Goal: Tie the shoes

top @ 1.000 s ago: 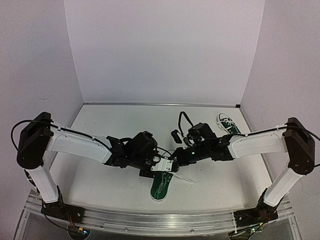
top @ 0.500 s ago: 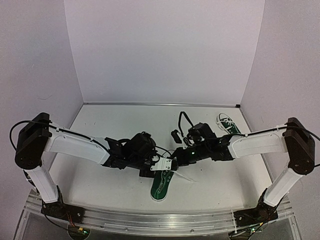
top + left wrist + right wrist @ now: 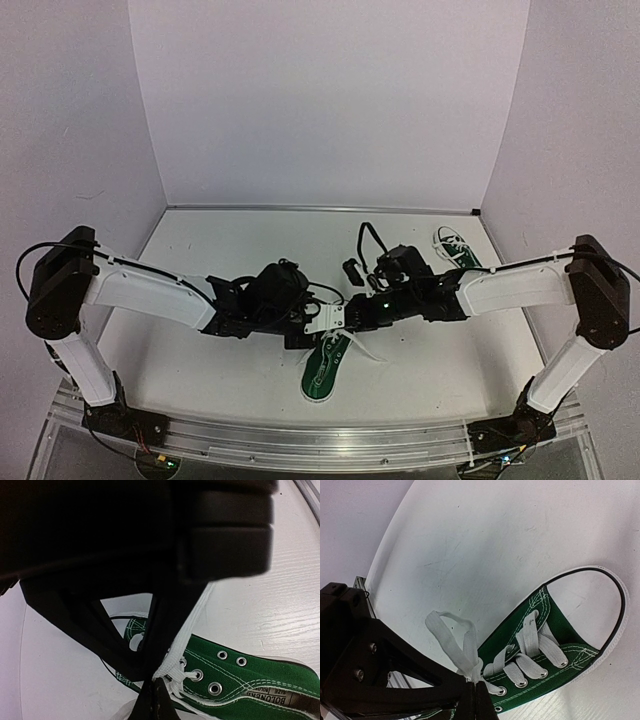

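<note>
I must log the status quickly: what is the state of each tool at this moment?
Left tool: closed, pinching a white lace of the green shoe.
Right tool: closed, pinching a lace loop on that shoe.

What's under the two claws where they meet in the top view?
The near green shoe, its far end covered by both claws. Wrist views show the left claw and right claw pinched on its white laces. Where the laces cross is covered by them.
</note>
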Tool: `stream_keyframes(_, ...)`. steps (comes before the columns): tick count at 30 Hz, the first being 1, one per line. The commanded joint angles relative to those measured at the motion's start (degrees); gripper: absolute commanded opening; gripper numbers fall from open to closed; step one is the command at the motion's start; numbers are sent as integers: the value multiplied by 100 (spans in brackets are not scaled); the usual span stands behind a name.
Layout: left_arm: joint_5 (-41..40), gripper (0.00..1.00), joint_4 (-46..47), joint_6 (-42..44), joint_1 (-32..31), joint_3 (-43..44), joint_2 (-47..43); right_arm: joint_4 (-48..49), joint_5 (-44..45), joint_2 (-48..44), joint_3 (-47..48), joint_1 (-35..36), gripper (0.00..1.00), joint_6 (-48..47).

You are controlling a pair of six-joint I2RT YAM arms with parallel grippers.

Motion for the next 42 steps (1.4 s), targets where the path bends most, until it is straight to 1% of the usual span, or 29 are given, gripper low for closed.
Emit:
stream_keyframes(1, -97, 0, 388, -229, 24, -126, 58, 208, 16, -39, -9, 15, 0, 23)
stream_keyframes(10, 21, 0, 384, -308, 44, -190, 171, 220, 17, -22, 9, 18, 0, 65)
stream_keyframes(22, -334, 0, 1150, -742, 54, -264, 551, 397, -217, 23, -35, 17, 0, 214)
stream_keyframes(33, -265, 0, 1311, -683, 50, -458, 599, 852, -531, 110, -150, 17, 0, 559)
stream_keyframes(34, -254, 0, 1314, -672, 48, -477, 591, 870, -550, 88, -159, 18, 1, 567)
stream_keyframes(36, -228, 0, 1305, -663, 53, -515, 563, 878, -568, 10, -185, 4, 6, 561)
stream_keyframes(41, -180, 0, 1294, -614, 52, -562, 503, 894, -651, -342, -354, -206, 21, 498)
stream_keyframes(42, -175, 0, 1290, -611, 52, -555, 507, 894, -654, -435, -404, -257, 25, 486)
